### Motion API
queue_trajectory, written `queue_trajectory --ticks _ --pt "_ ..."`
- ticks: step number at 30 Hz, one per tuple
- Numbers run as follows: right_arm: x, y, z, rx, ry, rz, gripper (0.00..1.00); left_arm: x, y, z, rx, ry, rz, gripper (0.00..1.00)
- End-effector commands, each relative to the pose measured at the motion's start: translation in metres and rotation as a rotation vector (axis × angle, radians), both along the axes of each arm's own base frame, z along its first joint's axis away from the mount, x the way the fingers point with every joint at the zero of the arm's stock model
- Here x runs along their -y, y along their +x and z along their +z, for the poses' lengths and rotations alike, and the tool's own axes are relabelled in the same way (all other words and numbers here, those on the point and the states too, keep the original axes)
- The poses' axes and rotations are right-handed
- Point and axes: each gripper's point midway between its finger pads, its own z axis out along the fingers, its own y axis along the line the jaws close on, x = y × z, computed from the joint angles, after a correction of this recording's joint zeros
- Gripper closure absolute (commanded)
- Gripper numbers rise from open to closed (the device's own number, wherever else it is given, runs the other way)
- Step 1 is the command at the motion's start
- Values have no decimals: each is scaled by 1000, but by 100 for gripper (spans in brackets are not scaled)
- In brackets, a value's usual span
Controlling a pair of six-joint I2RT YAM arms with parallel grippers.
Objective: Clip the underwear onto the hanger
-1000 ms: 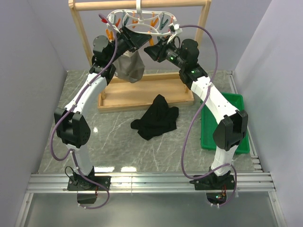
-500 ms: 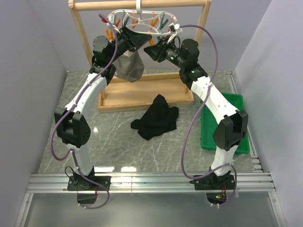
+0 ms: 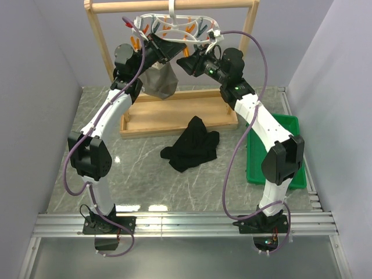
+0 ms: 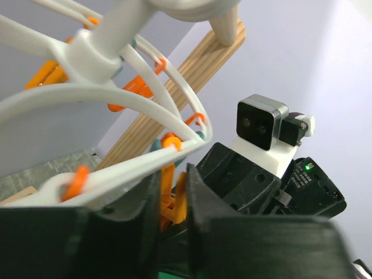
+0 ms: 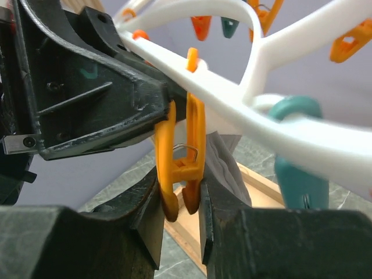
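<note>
The black underwear (image 3: 192,145) lies crumpled on the table in front of the rack. The white hanger (image 3: 174,24) hangs from the rack's top bar, and both grippers meet just under it. My left gripper (image 3: 168,51) (image 4: 172,174) is shut on the upper arms of an orange peg (image 4: 181,200) under the hanger frame (image 4: 93,52). My right gripper (image 3: 185,61) (image 5: 179,189) is shut on the lower end of the same orange peg (image 5: 196,128), whose tips stand slightly apart. The hanger arm (image 5: 256,125) runs overhead.
A grey-beige garment (image 3: 158,82) (image 5: 224,157) hangs below the left gripper. The tall wooden rack (image 3: 174,119) stands at the back with its bar (image 3: 116,7) on top. A green tray (image 3: 278,145) sits at the right, and walls close in both sides.
The left gripper's jaws have narrowed onto the orange peg, and the hanger has shifted slightly. The right arm and the black underwear have not moved.
</note>
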Motion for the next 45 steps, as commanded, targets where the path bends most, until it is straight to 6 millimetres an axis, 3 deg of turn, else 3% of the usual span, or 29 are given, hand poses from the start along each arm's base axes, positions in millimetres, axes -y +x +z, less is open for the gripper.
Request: queue_trajectory --ticks 1,2,3,6,7,10,15,19,22,23,25,26,31,36,37,42,45 --pt "-8 -9 12 34 26 49 100 10 -18 20 78 -1 -63 87" --pt "-7 -8 10 29 20 49 99 9 -17 21 77 -3 -56 97" --pt "-8 -9 9 30 18 51 95 9 -16 20 75 -4 -52 99" --pt "-6 -10 8 42 2 48 75 9 -15 20 67 -6 -52 100" --pt "-5 -11 7 44 -3 47 64 9 -15 20 68 -7 -51 100" --pt "0 -16 6 57 -30 46 49 8 -14 22 73 -7 -47 100" --pt "15 -26 -18 86 -129 35 46 7 -12 21 68 -5 -42 100" --pt "29 -47 -45 110 -237 51 45 6 -12 24 71 -7 -41 100" --pt "38 -68 -80 81 -317 81 46 5 -12 26 75 -9 -38 100" --pt "41 -78 -100 61 -366 95 47 6 -11 26 76 -9 -37 100" --pt "45 -81 -123 42 -440 80 48 5 -11 27 79 -11 -36 100" --pt "47 -86 -146 -10 -492 81 48 5 -12 27 79 -11 -38 100" --pt "40 -86 -217 -137 -713 32 48 6 -11 23 69 -13 -41 100" --pt "24 -91 -261 -218 -860 63 46 5 -12 24 74 -11 -39 100" --pt "19 -91 -279 -247 -900 63 46 5 -12 25 77 -11 -38 100" --pt "13 -83 -303 -251 -975 53 47 5 -13 24 75 -7 -37 100" --pt "3 -100 -317 -265 -994 157 49 5 -13 24 77 -5 -36 100"
